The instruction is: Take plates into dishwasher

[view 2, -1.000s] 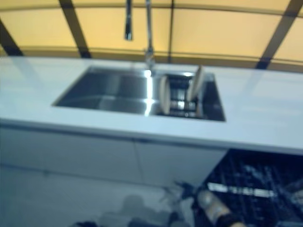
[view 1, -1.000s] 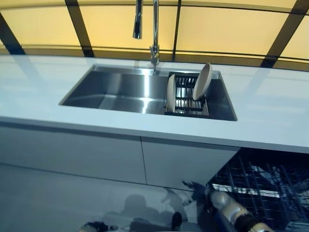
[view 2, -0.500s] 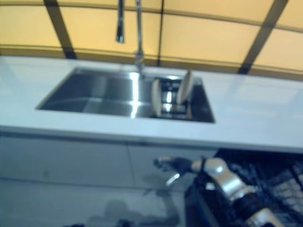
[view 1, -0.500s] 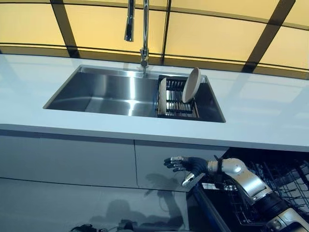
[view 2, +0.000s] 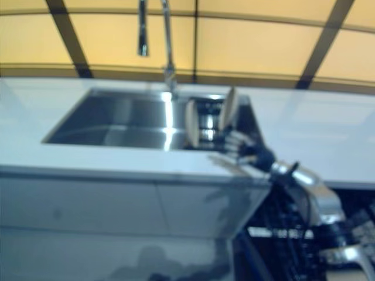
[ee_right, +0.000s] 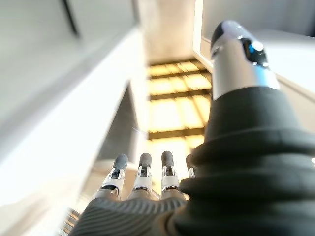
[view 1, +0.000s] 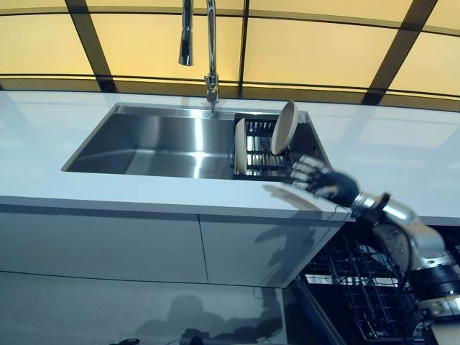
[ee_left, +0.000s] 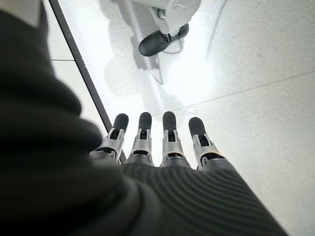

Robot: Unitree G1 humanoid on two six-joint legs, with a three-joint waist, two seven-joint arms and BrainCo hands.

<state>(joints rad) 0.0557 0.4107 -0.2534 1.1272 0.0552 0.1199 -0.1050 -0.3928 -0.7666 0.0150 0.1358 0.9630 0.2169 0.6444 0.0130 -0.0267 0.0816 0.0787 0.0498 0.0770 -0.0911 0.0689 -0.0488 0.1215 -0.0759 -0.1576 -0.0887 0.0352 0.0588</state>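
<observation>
Two beige plates stand on edge in a dark rack [view 1: 267,154] at the right end of the steel sink [view 1: 154,136]. One plate [view 1: 240,146] is upright at the rack's left side, the other plate [view 1: 284,127] leans at its back right. My right hand [view 1: 318,179] hovers open over the counter's front edge, just right of the rack, fingers stretched toward the plates and holding nothing. The wrist view shows my left hand [ee_left: 162,142] hanging open above the floor. The open dishwasher's wire rack [view 1: 363,284] sits below the counter at lower right.
A tall chrome tap [view 1: 203,47] rises behind the sink. The white counter [view 1: 57,176] runs across the view, with cabinet fronts [view 1: 108,241] below it. Yellow panels with dark bars form the back wall.
My right hand has risen from beside the dishwasher, below the counter, to counter height next to the sink's plate rack. The camera has shifted a little.
</observation>
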